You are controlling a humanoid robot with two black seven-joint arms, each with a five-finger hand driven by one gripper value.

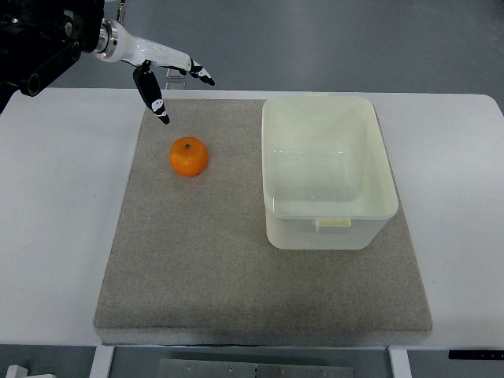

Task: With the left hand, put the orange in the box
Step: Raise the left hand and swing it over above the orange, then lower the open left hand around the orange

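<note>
On the grey mat (pixel 236 268) the orange (pixel 189 156) sits untouched, left of the empty box (pixel 370 216); left robot hand (pixel 161 83) hovers above it, fingers spread, holding nothing; grasp and placing remain

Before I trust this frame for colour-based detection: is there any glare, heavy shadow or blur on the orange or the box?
Top view: lighting is even and soft; the orange is sharp with only a faint sheen and a small shadow beneath; the box is translucent white, showing mild reflections on its floor but no blown-out glare; the left hand is in focus, without motion blur.
</note>
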